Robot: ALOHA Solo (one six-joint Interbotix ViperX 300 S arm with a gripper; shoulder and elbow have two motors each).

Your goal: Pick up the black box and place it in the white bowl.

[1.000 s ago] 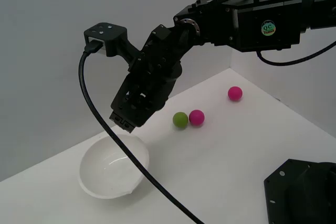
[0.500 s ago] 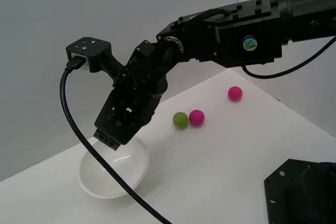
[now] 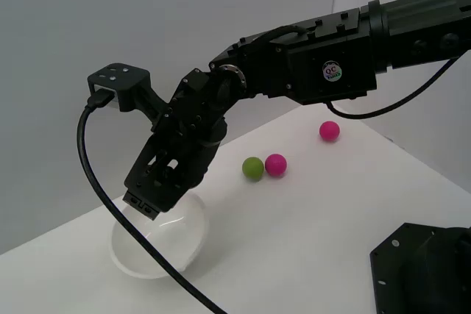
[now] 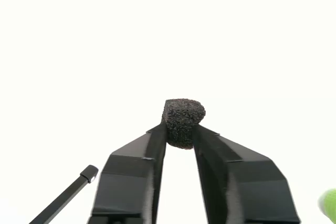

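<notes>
White desk (image 3: 309,218), grey wall behind. Round "QC" sticker (image 3: 332,72) on arm. Jaws clamped on black box (image 4: 182,121) above white bowl (image 3: 188,237).

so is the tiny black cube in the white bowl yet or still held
Held. The gripper pinches the tiny matte black cube between its fingertips, above the glossy white bowl.

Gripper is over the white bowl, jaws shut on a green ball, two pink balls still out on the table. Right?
Not quite. The wrist view shows the gripper shut on the black box, not a green ball; the green ball lies on the table beside a pink ball. The rest holds: it hangs over the white bowl.
</notes>
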